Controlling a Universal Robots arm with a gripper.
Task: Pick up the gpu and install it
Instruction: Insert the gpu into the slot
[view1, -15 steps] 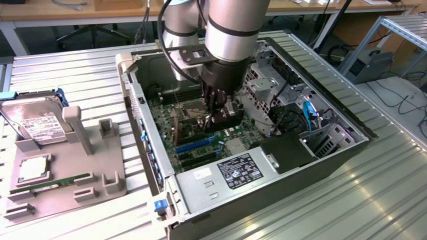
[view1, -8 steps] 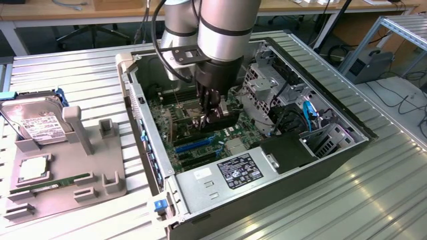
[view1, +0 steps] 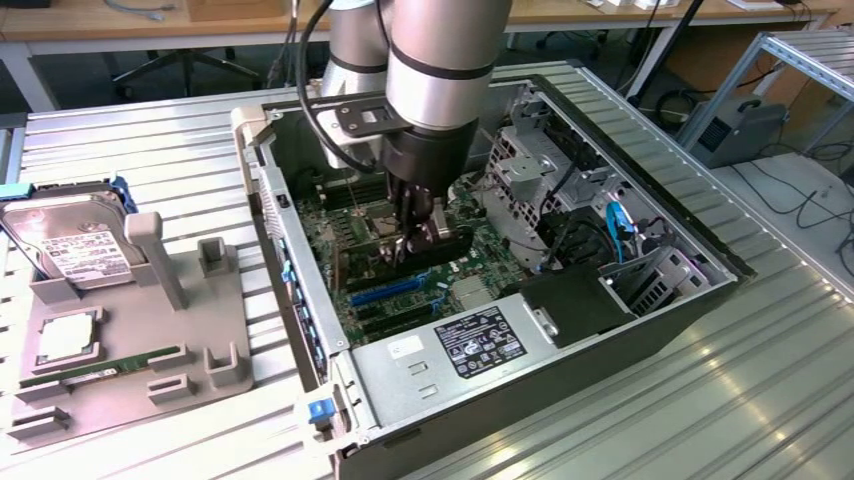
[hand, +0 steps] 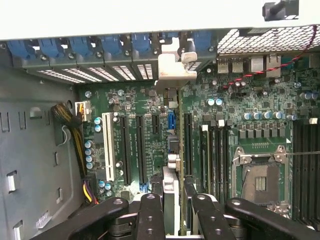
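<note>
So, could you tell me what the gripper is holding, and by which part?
The gripper holds the gpu edge-on by its upper edge, over the motherboard.

You have the open computer case (view1: 561, 400) at the centre of the ribbed metal surface (view1: 160, 150), its green motherboard (view1: 350, 222) exposed. At 6 o'clock inside it sits the power supply (view1: 461, 350) with a black label. At 9 o'clock a grey holder tray (view1: 200, 370) carries a hard drive (view1: 70, 245) and a green RAM stick (view1: 100, 368).

Lab: robot arm (view1: 434, 70), opened PC case (view1: 534, 300), workbenches (view1: 160, 25).
</note>
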